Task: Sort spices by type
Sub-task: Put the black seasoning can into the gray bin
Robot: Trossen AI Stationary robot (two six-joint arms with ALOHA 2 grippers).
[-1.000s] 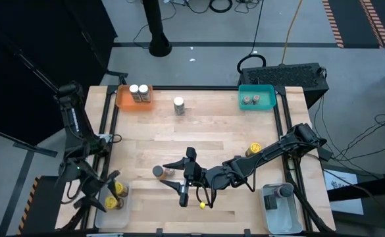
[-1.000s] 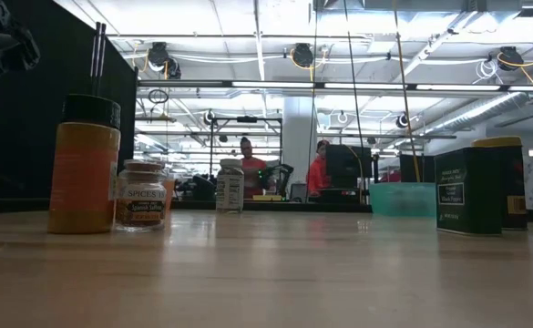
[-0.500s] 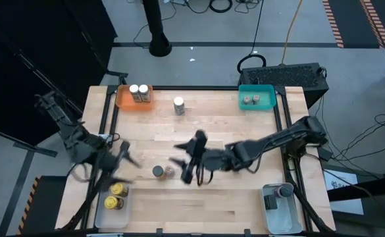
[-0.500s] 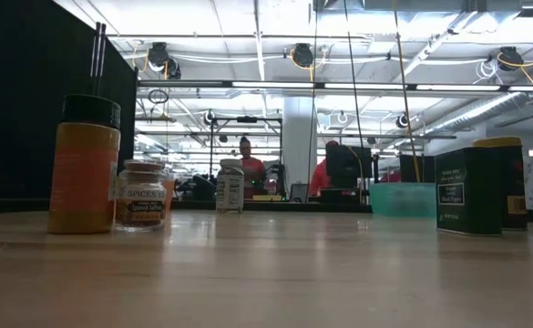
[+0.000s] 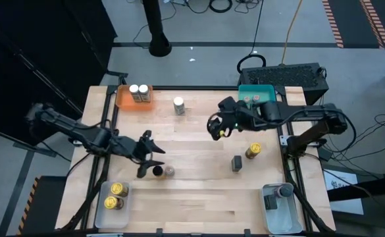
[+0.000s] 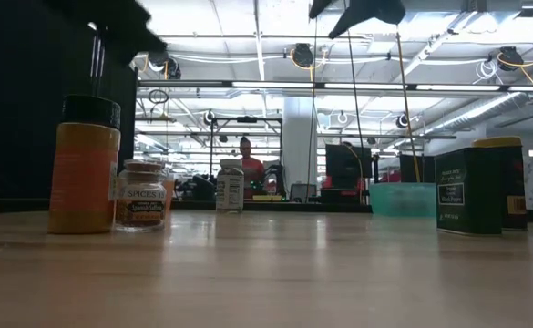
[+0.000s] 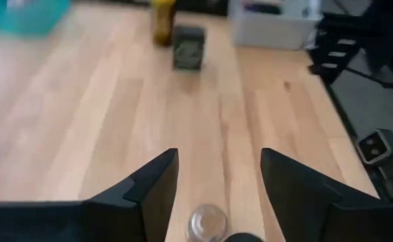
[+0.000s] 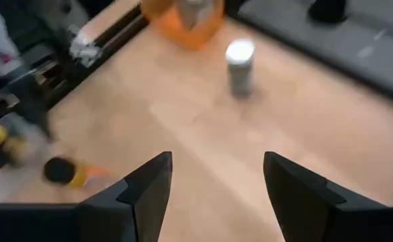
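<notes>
Spices jar [image 6: 142, 195] label reads "SPICES"; both pincers [image 5: 145, 157] [image 5: 216, 126] gape, holding nothing.

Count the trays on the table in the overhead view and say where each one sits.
4: orange tray at the far left, teal tray at the far right, clear tray at the near left corner, clear tray at the near right corner.

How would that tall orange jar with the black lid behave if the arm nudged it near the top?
The tall orange jar stands upright and is narrow for its height, so a high nudge would probably tip it. Being round, it would likely roll once down. Its sides look smooth, so the tool might slip.
</notes>
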